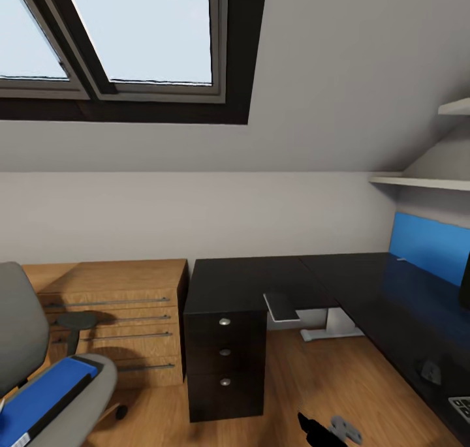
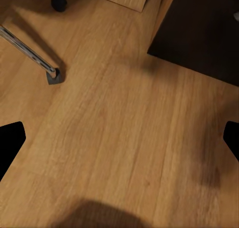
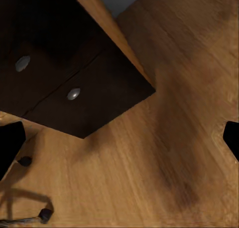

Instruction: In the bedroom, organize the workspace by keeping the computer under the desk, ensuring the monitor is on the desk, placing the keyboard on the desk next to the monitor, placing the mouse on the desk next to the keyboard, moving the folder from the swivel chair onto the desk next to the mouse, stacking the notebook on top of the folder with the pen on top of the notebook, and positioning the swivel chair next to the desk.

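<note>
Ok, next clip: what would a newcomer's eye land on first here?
Probably the long L-shaped glossy black desk with its black three-drawer unit, filling the middle and right of the head view. Next, the flat bright blue folder lying on the seat of the grey upholstered swivel chair at lower left, beneath the big dark-framed skylight.

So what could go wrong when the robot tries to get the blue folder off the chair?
The flat bright blue folder lies near the front edge of the grey upholstered swivel chair, so a clumsy grab might push it onto the wooden floor. The chair has castors and could roll away if bumped. The glossy black desk drawer unit stands close, so an arm might knock it.
</note>
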Available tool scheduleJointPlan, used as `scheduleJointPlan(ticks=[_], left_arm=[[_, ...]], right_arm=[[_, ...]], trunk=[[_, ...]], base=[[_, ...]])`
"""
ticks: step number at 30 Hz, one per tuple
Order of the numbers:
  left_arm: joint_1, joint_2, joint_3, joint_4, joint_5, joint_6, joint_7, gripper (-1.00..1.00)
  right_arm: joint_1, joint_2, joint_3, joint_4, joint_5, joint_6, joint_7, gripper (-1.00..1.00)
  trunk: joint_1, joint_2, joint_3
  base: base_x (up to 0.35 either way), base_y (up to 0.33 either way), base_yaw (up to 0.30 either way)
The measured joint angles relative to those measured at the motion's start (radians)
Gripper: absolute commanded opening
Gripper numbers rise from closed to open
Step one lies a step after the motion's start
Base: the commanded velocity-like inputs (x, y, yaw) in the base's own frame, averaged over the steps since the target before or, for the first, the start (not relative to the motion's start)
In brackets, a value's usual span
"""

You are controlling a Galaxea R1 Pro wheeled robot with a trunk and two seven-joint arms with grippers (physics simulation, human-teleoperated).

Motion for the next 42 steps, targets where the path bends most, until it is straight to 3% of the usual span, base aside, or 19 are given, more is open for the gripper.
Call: scheduleJointPlan(ticks=[4, 6, 7, 10, 13, 16, 18, 21, 25, 29, 42], left_arm=[[0.0, 0.0, 0.001, 0.001, 0.001, 0.002, 0.0, 1.0], [0.0, 0.0, 0.001, 0.002, 0.002, 0.002, 0.0, 1.0], [0.0, 0.0, 0.001, 0.002, 0.002, 0.003, 0.0, 1.0], [0.0, 0.0, 0.001, 0.003, 0.002, 0.003, 0.0, 1.0], [0.0, 0.0, 0.001, 0.003, 0.002, 0.003, 0.0, 1.0], [0.0, 0.0, 0.001, 0.003, 0.002, 0.003, 0.0, 1.0], [0.0, 0.0, 0.001, 0.003, 0.002, 0.003, 0.0, 1.0], [0.0, 0.0, 0.001, 0.003, 0.002, 0.003, 0.0, 1.0], [0.0, 0.0, 0.002, 0.003, 0.002, 0.004, 0.0, 1.0], [0.0, 0.0, 0.001, 0.003, 0.002, 0.005, -0.001, 1.0], [0.001, 0.0, 0.001, 0.003, 0.002, 0.004, -0.001, 1.0]], right_arm=[[0.0, 0.002, 0.004, 0.001, 0.123, -0.005, -0.137, 1.0], [0.001, 0.004, 0.013, 0.002, 0.243, -0.006, -0.218, 1.0], [0.002, 0.005, 0.015, 0.002, 0.274, -0.006, -0.232, 1.0], [0.003, 0.006, 0.018, 0.002, 0.352, -0.007, -0.265, 1.0], [0.004, 0.006, 0.017, 0.0, 0.384, -0.007, -0.302, 1.0], [0.004, 0.01, 0.019, -0.004, 0.394, -0.009, -0.37, 1.0], [0.004, 0.027, 0.017, -0.01, 0.398, -0.011, -0.429, 1.0], [0.004, 0.038, 0.008, -0.016, 0.39, -0.018, -0.454, 1.0], [0.004, 0.055, 0.004, -0.015, 0.384, -0.042, -0.463, 1.0], [0.004, 0.088, 0.004, -0.015, 0.384, -0.079, -0.463, 1.0], [0.004, 0.112, 0.003, -0.012, 0.383, -0.097, -0.465, 1.0]], trunk=[[-0.015, 0.028, 0.013], [-0.023, 0.042, 0.019], [-0.027, 0.049, 0.022], [-0.038, 0.07, 0.031], [-0.05, 0.091, 0.041], [-0.061, 0.112, 0.05], [-0.069, 0.126, 0.056], [-0.081, 0.147, 0.066], [-0.088, 0.161, 0.072], [-0.088, 0.161, 0.072], [-0.088, 0.161, 0.072]], base=[[0.0, 0.0, 0.0], [0.0, 0.0, 0.0], [0.0, 0.0, 0.0], [0.0, 0.0, 0.0], [0.0, 0.0, 0.0], [0.0, 0.0, 0.0], [0.0, 0.0, 0.0], [0.0, 0.0, 0.0], [0.0, 0.0, 0.0], [0.0, 0.0, 0.001], [0.0, 0.0, 0.187]])
